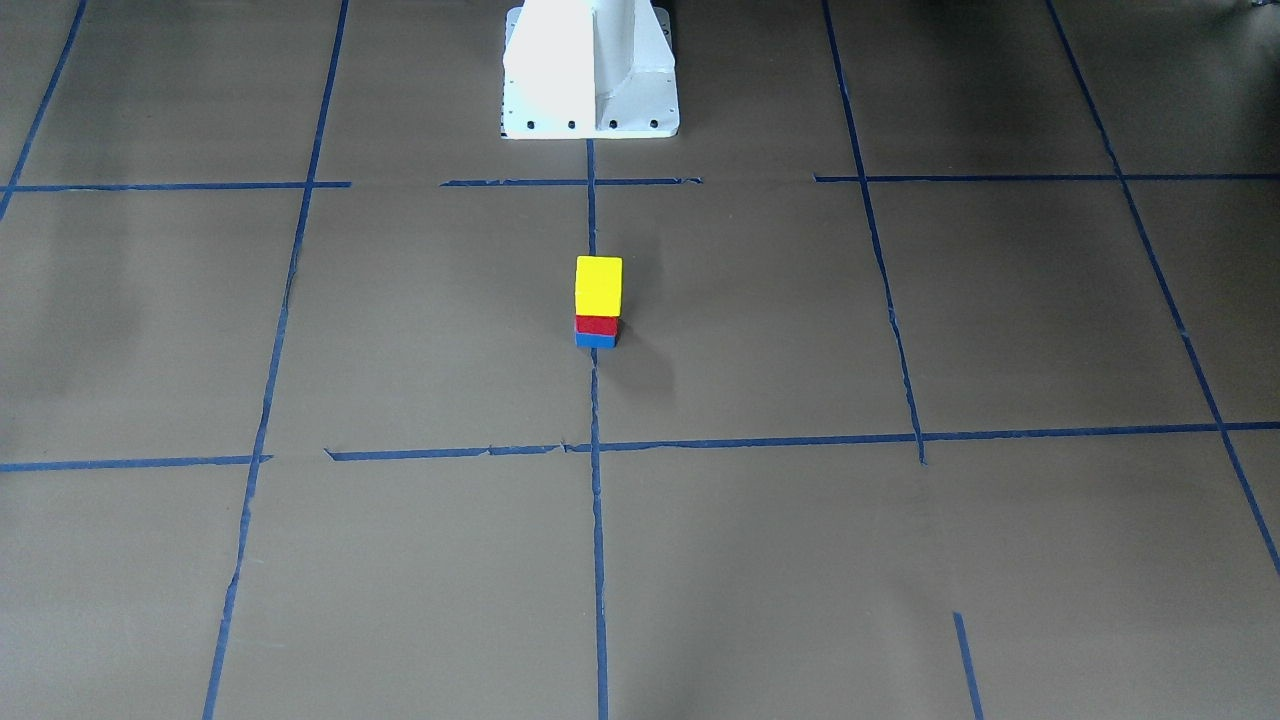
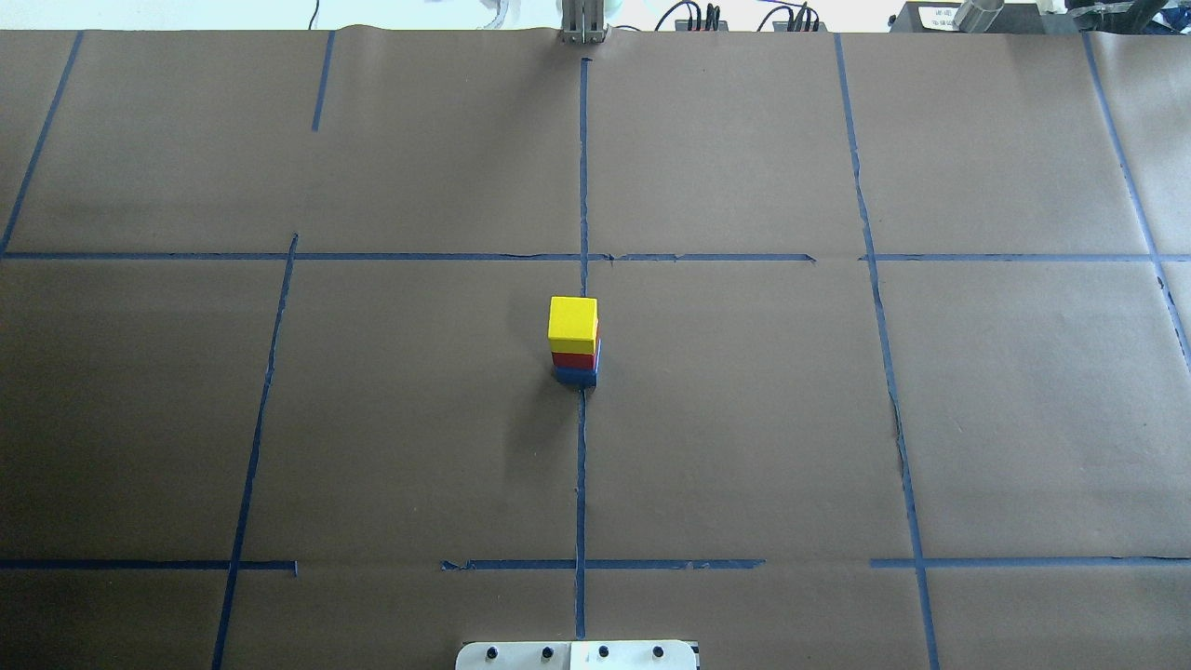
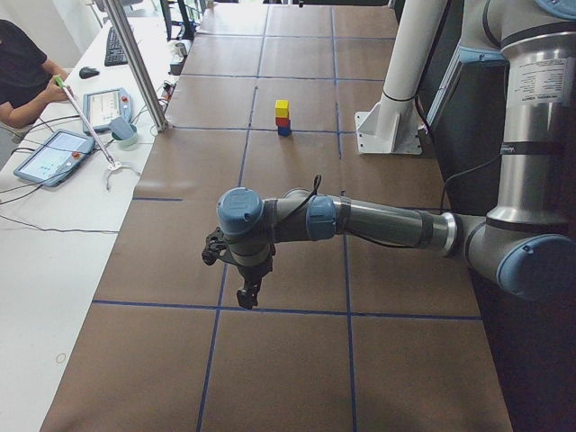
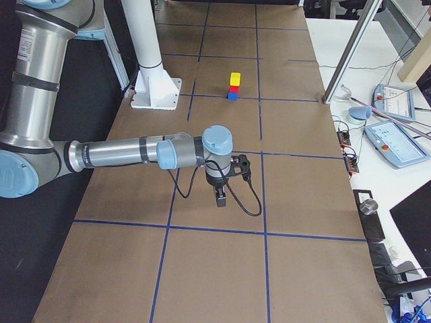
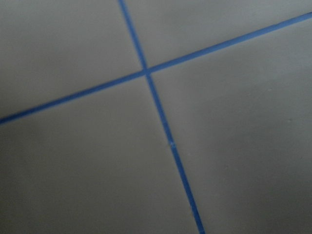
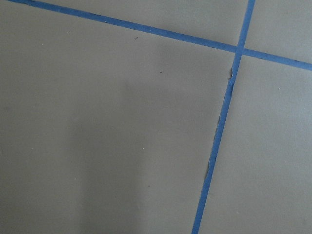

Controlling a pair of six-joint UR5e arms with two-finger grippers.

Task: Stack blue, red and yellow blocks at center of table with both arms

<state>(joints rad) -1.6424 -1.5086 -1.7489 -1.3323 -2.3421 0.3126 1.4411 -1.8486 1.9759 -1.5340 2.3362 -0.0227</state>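
A stack of three blocks stands at the table's centre: the yellow block (image 2: 572,322) on top, the red block (image 2: 571,359) under it, the blue block (image 2: 576,377) at the bottom. It also shows in the front view (image 1: 598,285), the left view (image 3: 283,109) and the right view (image 4: 234,79). My left gripper (image 3: 247,294) hangs over the table far from the stack, seen only in the left view. My right gripper (image 4: 219,196) likewise shows only in the right view. I cannot tell whether either is open or shut. Both wrist views show only paper and tape.
Brown paper with blue tape lines (image 2: 582,186) covers the table. The robot's white base (image 1: 590,70) stands at the table's edge. An operator (image 3: 22,72) sits by tablets (image 3: 49,155) in the left view. A metal post (image 3: 137,63) stands at the table's side.
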